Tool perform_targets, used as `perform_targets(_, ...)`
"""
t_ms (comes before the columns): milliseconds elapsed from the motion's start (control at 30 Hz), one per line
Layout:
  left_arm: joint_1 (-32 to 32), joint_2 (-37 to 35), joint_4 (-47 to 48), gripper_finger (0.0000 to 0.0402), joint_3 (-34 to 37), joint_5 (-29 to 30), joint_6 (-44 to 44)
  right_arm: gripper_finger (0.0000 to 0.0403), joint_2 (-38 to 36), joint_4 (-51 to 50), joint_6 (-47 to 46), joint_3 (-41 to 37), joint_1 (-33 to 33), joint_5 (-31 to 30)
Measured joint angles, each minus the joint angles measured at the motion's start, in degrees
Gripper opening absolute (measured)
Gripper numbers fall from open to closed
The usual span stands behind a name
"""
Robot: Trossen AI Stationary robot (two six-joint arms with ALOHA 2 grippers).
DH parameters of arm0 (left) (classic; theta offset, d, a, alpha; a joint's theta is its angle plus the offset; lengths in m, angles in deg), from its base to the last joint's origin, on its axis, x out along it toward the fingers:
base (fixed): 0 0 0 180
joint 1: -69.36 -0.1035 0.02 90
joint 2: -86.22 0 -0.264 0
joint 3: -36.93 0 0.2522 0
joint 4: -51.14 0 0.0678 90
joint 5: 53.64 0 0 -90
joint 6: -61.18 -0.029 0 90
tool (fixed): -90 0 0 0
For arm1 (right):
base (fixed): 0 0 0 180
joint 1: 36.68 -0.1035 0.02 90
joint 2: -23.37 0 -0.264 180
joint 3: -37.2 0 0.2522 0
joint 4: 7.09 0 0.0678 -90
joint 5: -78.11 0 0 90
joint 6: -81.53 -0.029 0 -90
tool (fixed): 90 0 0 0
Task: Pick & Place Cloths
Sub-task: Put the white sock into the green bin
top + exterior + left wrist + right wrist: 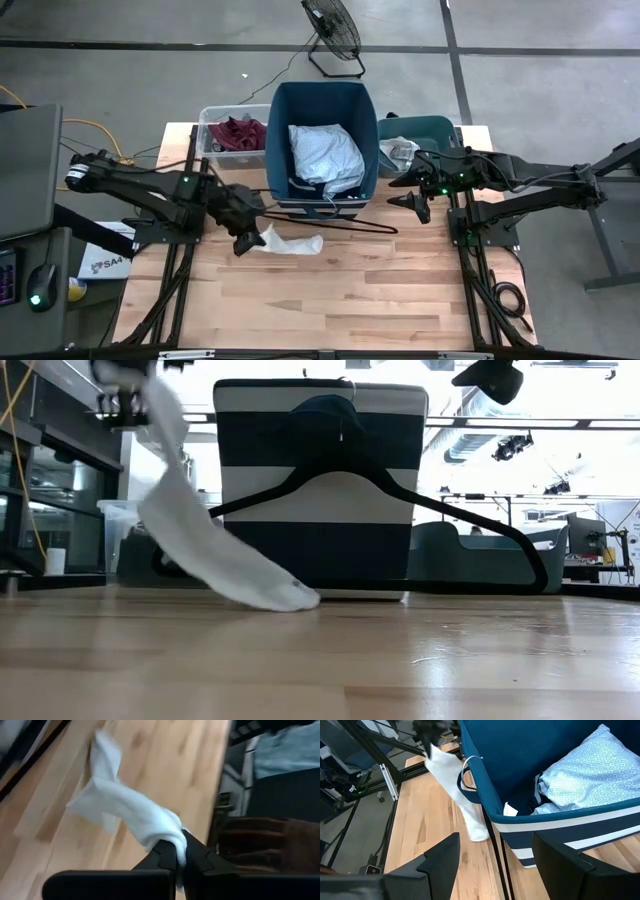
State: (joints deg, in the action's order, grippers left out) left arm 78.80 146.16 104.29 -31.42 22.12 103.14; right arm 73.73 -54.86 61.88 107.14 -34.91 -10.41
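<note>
Left wrist view has the left gripper [176, 854] pinched tight on one end of the white cloth [131, 815], fingers closed right into the fabric. From the low view the cloth [205, 540] hangs down from the gripper and its far end drags on the wooden table [320, 660], just in front of the striped bin. High view puts it [292, 242] just in front of the bin's front wall, with the left gripper [247, 238] at its left end.

Next out is the navy bin [322, 140], white stripes on the outside, holding the pale blue-grey cloth [325, 155] bunched up inside. A small white tag [510, 809] sits on the bin's inner wall but I can't read it. The thin black hanger [380, 495] leans against the front of the bin.

Behind-left is a clear tub [210, 125] with the maroon cloth [240, 133] in it. Right of the navy bin there's a teal bin [435, 128] with something pale in it, can't tell what.

Right gripper [412, 192] hovers beside the navy bin's right front corner, fingers spread apart and holding nothing
</note>
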Motion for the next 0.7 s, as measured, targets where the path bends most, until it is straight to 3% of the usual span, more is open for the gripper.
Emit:
perform_targets(267,0.0,0.0,-0.7,0.0000,-10.8,-0.4,-2.8,0.0237,0.0,0.0,0.2,0.0,0.0,0.0)
perform_targets(467,0.0,2.3,-3.6,0.0000,-16.4,-0.5,-3.2,0.0237,0.0,0.5,15.1,0.0,0.0,-2.5)
perform_targets(700,0.0,7.9,-3.9,0.0000,-24.7,-0.4,-4.4,0.0237,0.0,0.5,16.5,0.0,0.0,-2.9)
